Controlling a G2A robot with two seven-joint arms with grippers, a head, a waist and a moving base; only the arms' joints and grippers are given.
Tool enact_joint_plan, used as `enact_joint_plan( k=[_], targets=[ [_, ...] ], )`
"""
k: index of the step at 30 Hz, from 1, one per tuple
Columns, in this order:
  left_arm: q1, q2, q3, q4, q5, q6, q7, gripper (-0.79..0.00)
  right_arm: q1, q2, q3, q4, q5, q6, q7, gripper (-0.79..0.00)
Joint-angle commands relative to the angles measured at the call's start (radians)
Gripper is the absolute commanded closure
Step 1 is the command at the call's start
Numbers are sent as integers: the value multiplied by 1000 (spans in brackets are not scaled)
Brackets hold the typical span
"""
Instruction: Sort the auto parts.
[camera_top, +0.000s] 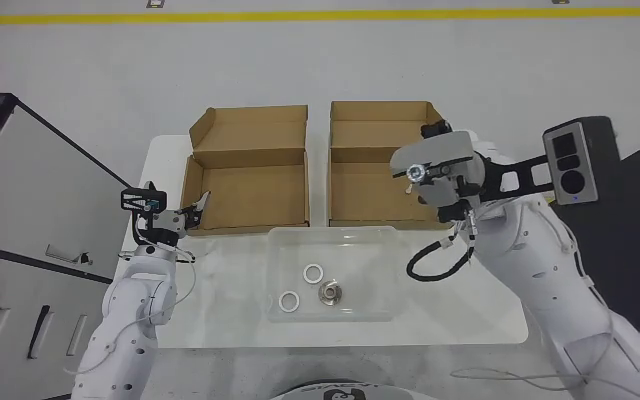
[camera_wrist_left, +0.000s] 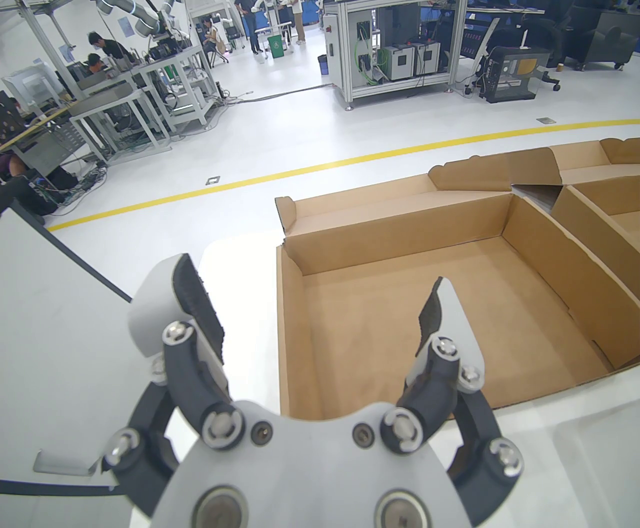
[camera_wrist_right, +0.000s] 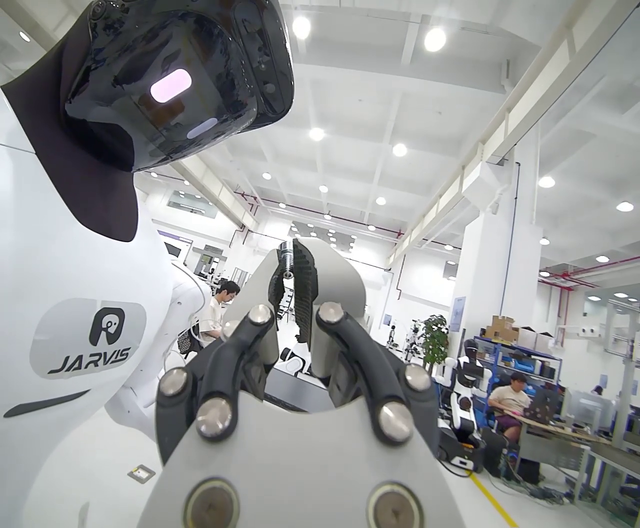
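Note:
A clear plastic tray (camera_top: 380, 300) at the table's front holds two white rings (camera_top: 313, 272) (camera_top: 291, 301) and a grey metal part (camera_top: 330, 293). Behind it stand two open cardboard boxes, the left box (camera_top: 250, 190) (camera_wrist_left: 425, 310) and the right box (camera_top: 365, 190). My left gripper (camera_top: 190, 210) (camera_wrist_left: 315, 300) hangs open at the left box's front left corner, with nothing between its fingers. Raised above the right box's right side, my right gripper (camera_top: 413, 173) (camera_wrist_right: 290, 260) is turned upward and shut on a small ribbed metal part (camera_wrist_right: 286, 248).
The white table (camera_top: 165, 150) carries boxes and tray close together. Both boxes have folded-open back flaps (camera_top: 250, 125). A dark panel edge (camera_top: 60, 140) runs along the table's left. A black device (camera_top: 567, 160) sits on the right arm.

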Motion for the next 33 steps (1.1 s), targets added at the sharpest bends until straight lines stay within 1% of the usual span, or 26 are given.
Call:
enact_joint_plan(
  k=[1, 13, 15, 19, 21, 22, 24, 25, 29, 30, 33],
  targets=[
    [0, 0, 0, 0, 0, 0, 0, -785, 0, 0, 0, 0, 0, 0, 0, 0],
    [0, 0, 0, 0, 0, 0, 0, -785, 0, 0, 0, 0, 0, 0, 0, 0],
    [0, 0, 0, 0, 0, 0, 0, -785, -8, 1, 22, -2, 14, 18, 30, 0],
    [0, 0, 0, 0, 0, 0, 0, -785, 13, 21, 99, 30, -11, 0, 203, 0],
    [0, 0, 0, 0, 0, 0, 0, -785, 24, 33, 125, 49, 12, 0, 278, 0],
    [0, 0, 0, 0, 0, 0, 0, -785, 36, 42, 137, 55, -5, 0, 346, 0],
    [0, 0, 0, 0, 0, 0, 0, -785, 51, 55, 157, 77, 27, 0, 429, 0],
    [0, 0, 0, 0, 0, 0, 0, -785, 66, 64, 169, 83, 12, 0, 500, 0],
    [0, 0, 0, 0, 0, 0, 0, -785, 104, 91, 188, 99, 14, 0, 710, 0],
    [0, 0, 0, 0, 0, 0, 0, -785, 107, 95, 185, 108, 39, 0, 736, 0],
    [0, 0, 0, 0, 0, 0, 0, -785, 134, 108, 168, 115, 51, 0, 851, 0]
  ],
)
